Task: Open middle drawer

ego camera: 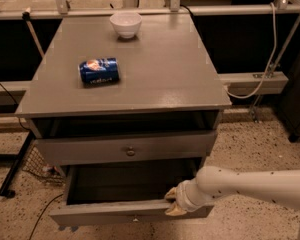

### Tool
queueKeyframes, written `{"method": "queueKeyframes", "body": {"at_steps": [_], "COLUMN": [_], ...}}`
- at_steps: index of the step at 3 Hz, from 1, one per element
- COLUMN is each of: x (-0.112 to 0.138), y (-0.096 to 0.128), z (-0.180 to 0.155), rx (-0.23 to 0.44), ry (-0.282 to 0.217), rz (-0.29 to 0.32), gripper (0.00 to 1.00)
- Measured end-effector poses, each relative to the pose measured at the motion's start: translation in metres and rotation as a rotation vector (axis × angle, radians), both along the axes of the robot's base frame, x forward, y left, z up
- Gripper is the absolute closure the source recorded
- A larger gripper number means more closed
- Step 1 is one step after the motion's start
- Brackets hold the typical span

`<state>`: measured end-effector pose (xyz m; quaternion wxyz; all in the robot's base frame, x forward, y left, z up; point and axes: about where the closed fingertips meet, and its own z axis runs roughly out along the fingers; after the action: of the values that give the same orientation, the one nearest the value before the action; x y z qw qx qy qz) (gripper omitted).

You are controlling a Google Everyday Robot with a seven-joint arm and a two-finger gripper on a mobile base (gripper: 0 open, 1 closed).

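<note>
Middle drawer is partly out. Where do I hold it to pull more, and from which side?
On the middle drawer, grip the front panel's top rim from the front and above: the box stands open, so that straight rim is exposed. The claw sits at it, right of centre.

**Arm pose: single arm, low reach**

Gripper [172, 202] sits at the far end of the arm [250, 186], tan-coloured, tip pointing left. Directly right of the gripper: a ribbed white wrist [187, 200] collar, then a rounded joint. From there the white, dark-speckled forearm runs right, close to level and dropping slightly away from the gripper, to the right border of the view. Arm bent at the rounded joint and again at the right border. Base out of view.
</note>
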<state>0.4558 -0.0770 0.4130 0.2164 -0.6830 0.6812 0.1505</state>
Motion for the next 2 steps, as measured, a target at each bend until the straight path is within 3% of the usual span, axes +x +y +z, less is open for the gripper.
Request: {"method": "queueKeyframes", "body": {"at_steps": [1, 2], "x": [-0.003, -0.039], "y": [0.000, 0.002], "z": [0.000, -0.001], "rx": [-0.001, -0.010], "ry": [0.000, 0.004], "rz": [-0.001, -0.015], "gripper": [1.00, 1.00]}}
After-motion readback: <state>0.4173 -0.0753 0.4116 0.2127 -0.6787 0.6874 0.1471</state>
